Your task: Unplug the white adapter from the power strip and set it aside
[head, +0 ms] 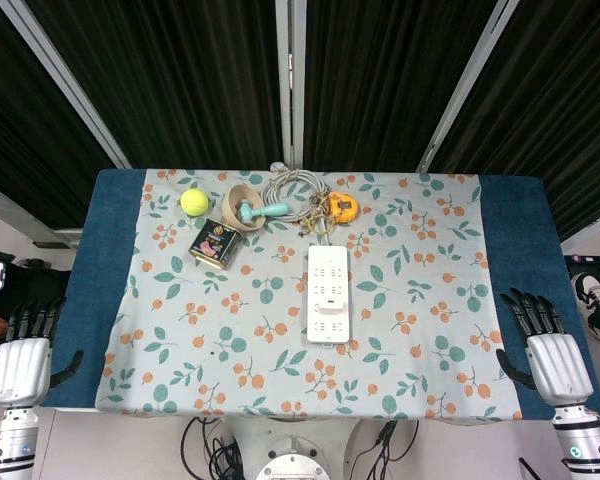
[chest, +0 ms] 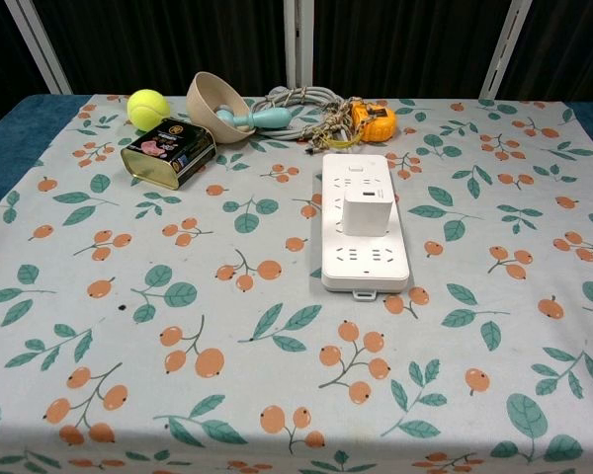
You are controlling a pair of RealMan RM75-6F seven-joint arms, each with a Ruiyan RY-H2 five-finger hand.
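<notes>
A white power strip (head: 328, 294) (chest: 363, 222) lies lengthwise at the table's middle. The white adapter (chest: 367, 211) (head: 328, 293) stands plugged into its middle sockets. My left hand (head: 22, 360) hangs off the table's left front corner, fingers straight and apart, holding nothing. Over the right front corner is my right hand (head: 550, 352), likewise spread and empty. Both hands are far from the strip and show only in the head view.
At the back lie a yellow-green ball (head: 194, 202), a dark tin (head: 215, 243), a beige bowl with a teal handle (head: 245, 208), a coiled grey cable (head: 292, 190) and an orange tape measure (head: 342, 207). A floral cloth (head: 180, 340) covers the table.
</notes>
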